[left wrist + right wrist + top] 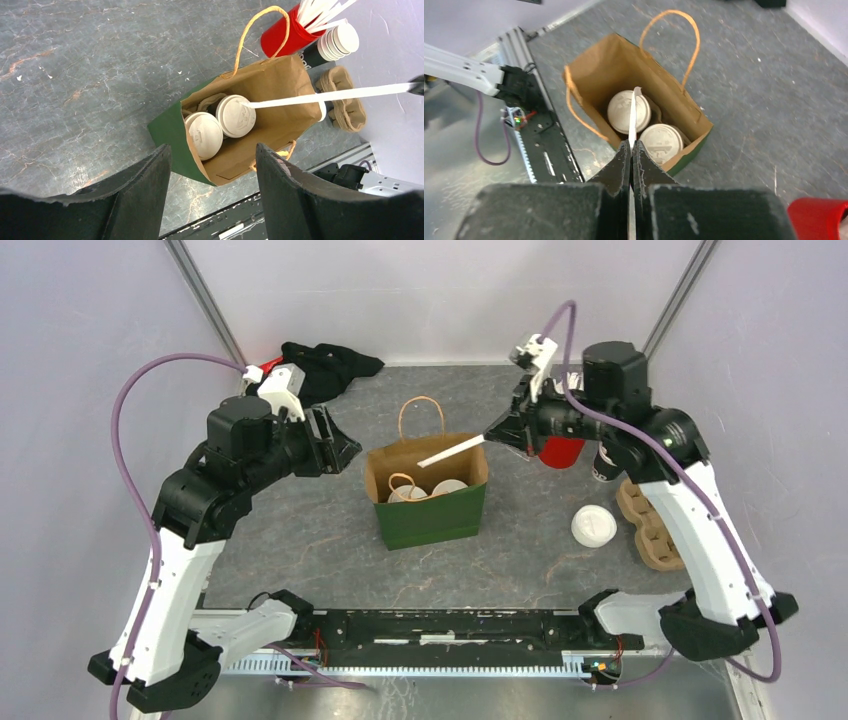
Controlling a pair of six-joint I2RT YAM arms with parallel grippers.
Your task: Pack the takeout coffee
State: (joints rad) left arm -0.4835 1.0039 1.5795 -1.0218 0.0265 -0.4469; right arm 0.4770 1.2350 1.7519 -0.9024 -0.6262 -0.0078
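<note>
Cups (205, 135), two of them, white-lidded, sit side by side inside the paper bag (430, 520) at table centre. At two o'clock of the bag, the right gripper (497, 433) is pinched tight on a white straw (452, 451), its far tip reaching over one lid; contact can't be told. At ten o'clock the left gripper (335, 445) hangs with fingers spread wide, nothing in them. A loose lid (594, 526) lies at three o'clock, beside a cardboard carrier (650, 530).
</note>
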